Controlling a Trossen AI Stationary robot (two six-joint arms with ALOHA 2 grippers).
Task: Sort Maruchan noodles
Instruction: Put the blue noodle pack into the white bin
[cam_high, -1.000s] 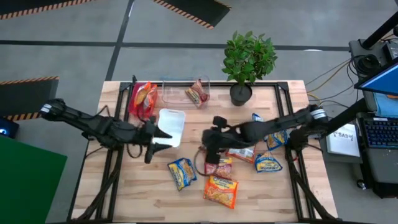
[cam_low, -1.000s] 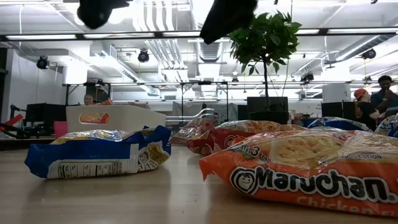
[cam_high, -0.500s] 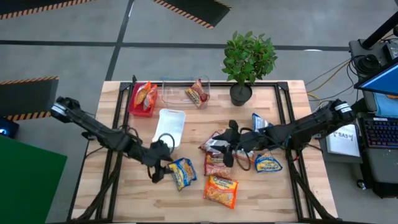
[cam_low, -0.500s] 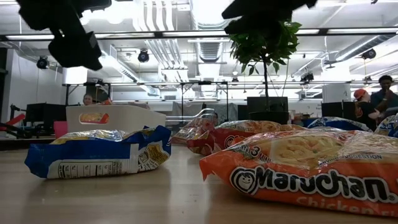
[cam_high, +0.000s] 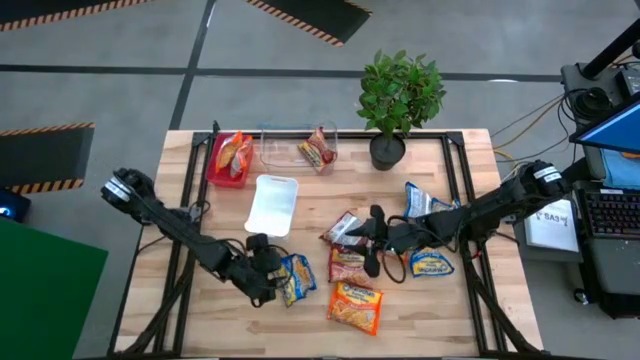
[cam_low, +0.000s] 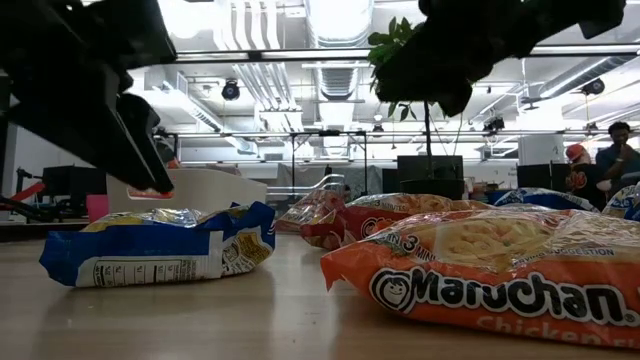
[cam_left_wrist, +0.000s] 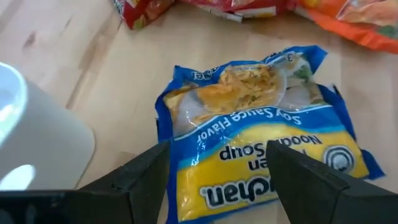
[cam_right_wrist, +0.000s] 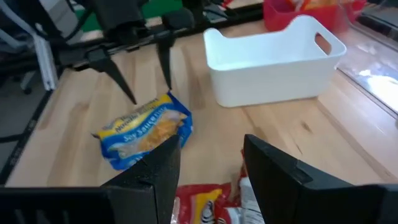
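The left pincer (cam_high: 272, 280) hangs partly open and empty just above a blue packet (cam_high: 293, 277) lying flat on the table (cam_high: 450, 310), its fingers (cam_left_wrist: 144, 177) straddling the packet's near edge. The right pincer (cam_high: 370, 252) is partly open, holding nothing, over the red packets (cam_high: 349, 266). A white tray (cam_high: 272, 205) lies beyond the left pincer.

Grey floor (cam_high: 120, 90), hazard stripes (cam_high: 310, 18), ceiling lights (cam_low: 330, 55).

Both arms were matte black, built of slim jointed links, each with a pale silver band near its base. The left gripper (cam_left_wrist: 214, 180) and the right gripper (cam_right_wrist: 208, 168) bore flat, angular black fingers (cam_left_wrist: 146, 177).
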